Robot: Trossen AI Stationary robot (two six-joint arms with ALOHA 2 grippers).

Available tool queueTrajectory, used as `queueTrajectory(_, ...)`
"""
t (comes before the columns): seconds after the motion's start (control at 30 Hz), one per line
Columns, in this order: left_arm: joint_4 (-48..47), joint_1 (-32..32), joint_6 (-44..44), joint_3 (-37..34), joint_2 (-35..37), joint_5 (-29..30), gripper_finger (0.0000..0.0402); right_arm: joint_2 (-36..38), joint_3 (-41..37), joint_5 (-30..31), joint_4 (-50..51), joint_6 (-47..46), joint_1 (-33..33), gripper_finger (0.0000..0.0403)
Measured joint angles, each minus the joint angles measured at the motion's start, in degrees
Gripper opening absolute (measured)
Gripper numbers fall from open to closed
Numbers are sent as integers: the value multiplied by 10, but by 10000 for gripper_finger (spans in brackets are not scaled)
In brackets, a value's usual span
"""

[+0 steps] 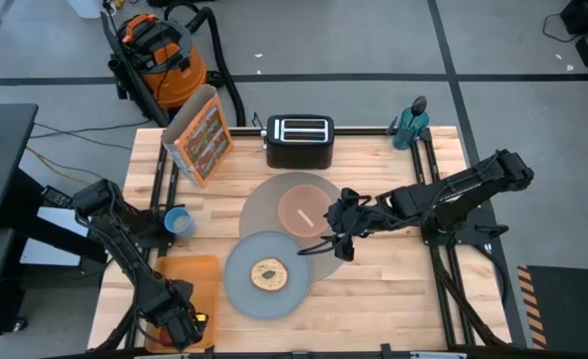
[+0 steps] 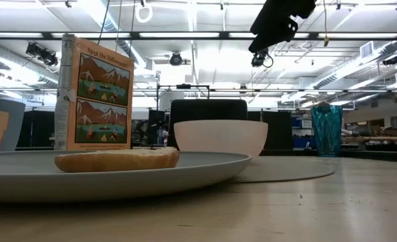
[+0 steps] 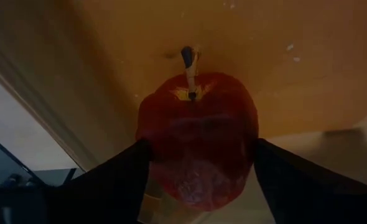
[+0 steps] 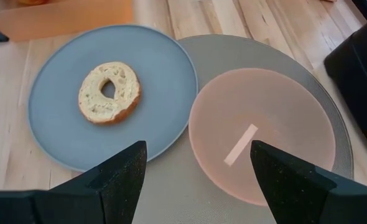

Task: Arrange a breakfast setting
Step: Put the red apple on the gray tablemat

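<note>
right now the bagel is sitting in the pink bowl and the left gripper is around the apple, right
Not quite. The bagel lies on the grey plate, not in the pink bowl, which holds no food; the right wrist view shows this. The left gripper is just above the apple, not yet around it.

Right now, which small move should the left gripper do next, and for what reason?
Probably open a little more and then lower over the apple. The left gripper is still above, and not open wide enough for, the red apple, which lies on the orange board, and the bowl sits across the table.
</note>
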State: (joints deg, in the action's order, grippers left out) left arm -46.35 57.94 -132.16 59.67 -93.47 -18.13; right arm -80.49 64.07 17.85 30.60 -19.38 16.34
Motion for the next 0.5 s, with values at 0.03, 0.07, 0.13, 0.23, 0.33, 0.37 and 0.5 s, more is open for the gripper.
queueTrajectory(0.03,-1,0,0,0,2,1,272,0,0,0,0,0,0,295)
queueTrajectory(0.07,-1,0,1,0,5,4,272,0,0,0,0,1,0,295)
queueTrajectory(0.13,-4,-4,-6,-1,13,11,278,0,0,-5,0,8,0,295)
queueTrajectory(0.23,-19,-5,-14,-1,29,12,298,0,0,-26,0,25,0,295)
queueTrajectory(0.33,-18,-12,-15,-1,37,7,311,0,0,-35,0,26,0,295)
queueTrajectory(0.37,-18,-14,-14,-1,40,5,313,0,0,-37,0,26,0,295)
queueTrajectory(0.5,-20,-35,7,-1,43,7,314,0,0,-43,2,26,0,295)
